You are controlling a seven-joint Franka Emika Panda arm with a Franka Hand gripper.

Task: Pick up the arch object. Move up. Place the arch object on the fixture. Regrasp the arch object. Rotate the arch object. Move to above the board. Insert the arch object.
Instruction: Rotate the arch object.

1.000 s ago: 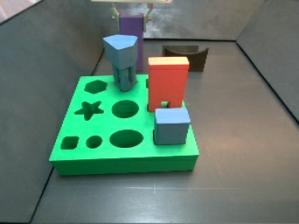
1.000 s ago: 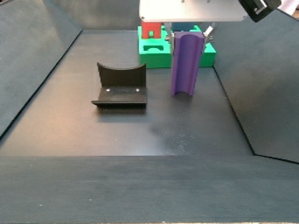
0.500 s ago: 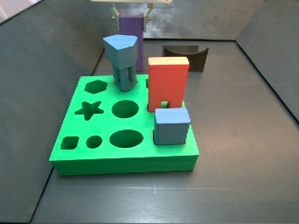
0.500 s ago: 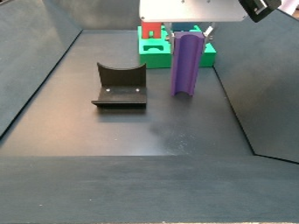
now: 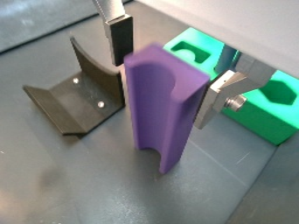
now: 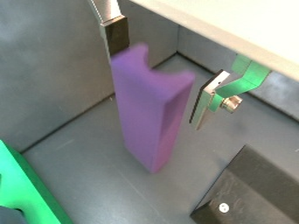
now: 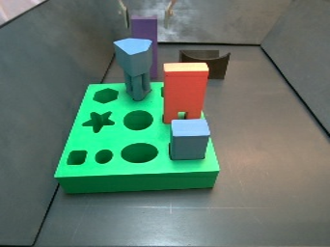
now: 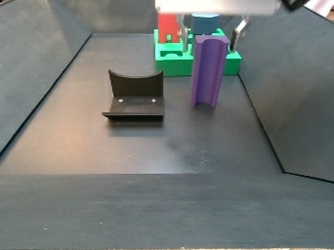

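The purple arch object [image 7: 146, 41] stands upright on the dark floor behind the green board [image 7: 96, 145], and shows in the other side view [image 8: 208, 73] too. My gripper [image 5: 167, 68] is open, with one finger [image 5: 117, 39] on each side of the arch object's upper part [image 5: 163, 105] and a gap at each face. The same shows in the other wrist view, gripper [image 6: 160, 68] around the block [image 6: 149, 109]. The dark fixture [image 8: 133, 95] sits on the floor beside the arch object, its scooped top bare, also in a wrist view [image 5: 70, 92].
On the board stand a blue-grey pentagon column [image 7: 133, 68], a red-orange block [image 7: 184, 92] and a small blue cube [image 7: 190, 138]. Star, hexagon, round and square holes are open on its left side. Dark walls ring the floor.
The gripper has risen a little in both side views. The arch object still stands in the same spot on the floor.
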